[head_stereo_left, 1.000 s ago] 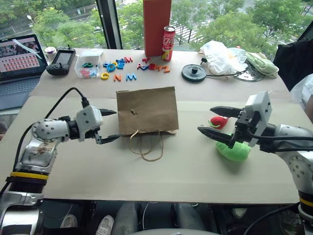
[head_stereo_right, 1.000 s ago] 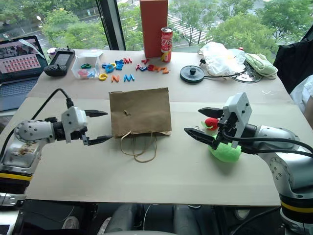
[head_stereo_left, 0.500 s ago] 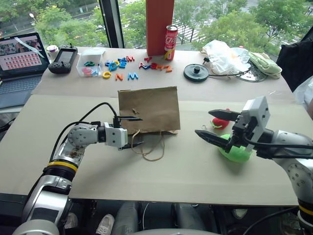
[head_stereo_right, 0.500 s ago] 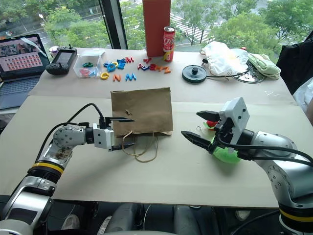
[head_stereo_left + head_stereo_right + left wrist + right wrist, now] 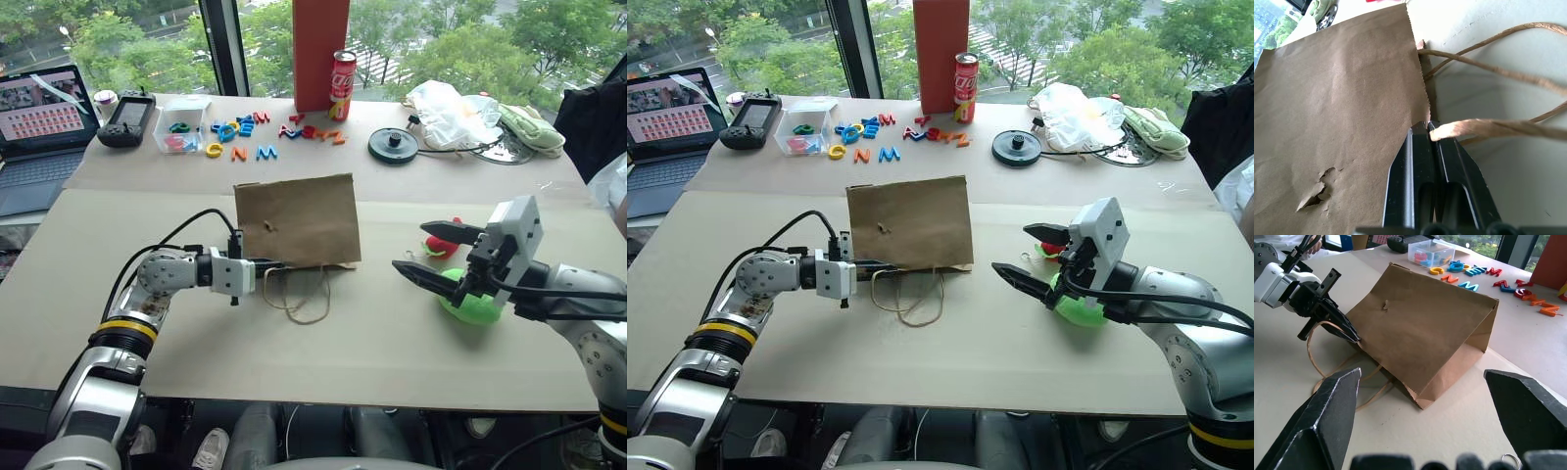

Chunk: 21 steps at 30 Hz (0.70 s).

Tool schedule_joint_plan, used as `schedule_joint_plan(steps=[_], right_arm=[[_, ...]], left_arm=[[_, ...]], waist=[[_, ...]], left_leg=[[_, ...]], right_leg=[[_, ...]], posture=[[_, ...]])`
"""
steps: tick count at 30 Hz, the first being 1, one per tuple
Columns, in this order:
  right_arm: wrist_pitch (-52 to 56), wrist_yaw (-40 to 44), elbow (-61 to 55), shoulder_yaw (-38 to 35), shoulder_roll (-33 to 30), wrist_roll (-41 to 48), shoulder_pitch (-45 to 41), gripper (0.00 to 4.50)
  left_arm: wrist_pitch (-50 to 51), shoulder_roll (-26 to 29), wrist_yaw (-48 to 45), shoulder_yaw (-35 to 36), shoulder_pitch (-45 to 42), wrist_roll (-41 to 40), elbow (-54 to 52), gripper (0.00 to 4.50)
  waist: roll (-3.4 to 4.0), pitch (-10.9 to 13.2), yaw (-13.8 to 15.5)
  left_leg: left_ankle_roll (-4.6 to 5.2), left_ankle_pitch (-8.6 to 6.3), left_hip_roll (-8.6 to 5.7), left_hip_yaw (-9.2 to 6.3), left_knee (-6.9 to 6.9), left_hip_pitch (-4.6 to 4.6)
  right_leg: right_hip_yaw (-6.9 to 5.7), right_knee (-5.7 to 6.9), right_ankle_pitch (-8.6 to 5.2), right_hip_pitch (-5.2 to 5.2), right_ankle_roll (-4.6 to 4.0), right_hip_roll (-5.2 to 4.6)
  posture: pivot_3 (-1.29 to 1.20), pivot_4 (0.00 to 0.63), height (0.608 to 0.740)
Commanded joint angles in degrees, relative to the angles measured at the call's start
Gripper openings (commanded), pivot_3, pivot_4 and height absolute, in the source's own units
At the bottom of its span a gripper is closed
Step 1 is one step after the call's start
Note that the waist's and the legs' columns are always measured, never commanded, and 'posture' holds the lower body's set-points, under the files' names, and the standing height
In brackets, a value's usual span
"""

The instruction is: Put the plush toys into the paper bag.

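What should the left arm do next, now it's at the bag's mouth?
Probably lift gently. The left gripper is shut on the paper bag at its mouth edge and cord handle, the bag slopes down to its mouth, and both plush toys lie outside under the open right gripper.

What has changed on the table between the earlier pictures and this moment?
The left gripper moved in to the paper bag mouth and shut on the paper bag's edge beside a cord handle. The right gripper stayed open above the green plush toy and red plush toy, which did not move.
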Motion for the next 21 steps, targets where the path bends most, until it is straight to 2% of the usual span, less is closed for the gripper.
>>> schedule_joint_plan(steps=[1, 6, 10, 16, 21], right_arm=[[-0.9, 0.4, -1.2, -0.7, -0.4, 0.3, -0.7, 4.5], [-1.0, 0.7, -0.6, -0.3, -0.4, -0.1, -1.0, 4.5], [-0.7, 0.5, -0.3, 0.9, -0.1, -0.3, -1.8, 4.5], [2.1, -3.9, 0.6, 7.3, 3.2, -1.8, -6.7, 4.5], [4.5, -8.1, 0.8, 11.2, 7.4, -2.9, -10.0, 4.5]], left_arm=[[5.9, 0.2, -1.8, 2.2, -1.1, -7.1, -5.6, 0.04], [24.7, 1.1, -3.6, 7.1, -2.9, -19.2, -15.0, 0.04], [37.3, 0.9, -2.4, 10.9, -5.3, -25.4, -19.3, 0.04], [46.2, -0.8, -1.2, 12.6, -4.8, -27.7, -24.2, 0.04], [49.4, -2.1, -0.4, 12.9, -4.0, -27.7, -27.0, 0.04]], waist=[[0.0, 0.0, 0.0], [0.0, 0.0, -0.1], [0.0, 0.0, -0.3], [0.01, 0.0, -0.8], [0.02, 0.0, -1.1]], left_leg=[[0.0, 0.0, 0.0, 0.0, 0.0, 0.0], [0.0, 0.0, 0.02, -0.08, 0.03, -0.02], [0.0, 0.01, -0.01, -0.24, 0.08, 0.0], [0.0, 0.01, -0.01, -0.32, 0.08, 0.04], [-0.02, 0.02, -0.02, -0.35, 0.08, 0.01]], right_leg=[[0.0, 0.0, 0.0, 0.0, 0.0, 0.0], [-0.01, 0.05, 0.0, -0.01, 0.01, 0.0], [-0.02, 0.06, -0.01, 0.02, 0.01, 0.05], [-0.02, 0.07, -0.01, 0.06, 0.01, 0.11], [0.0, 0.09, -0.01, 0.03, 0.01, 0.11]], posture=[[0.0, 0.15, 0.739], [0.0, 0.15, 0.739], [0.0, 0.15, 0.739], [0.0, 0.15, 0.739], [0.0, 0.15, 0.739]])
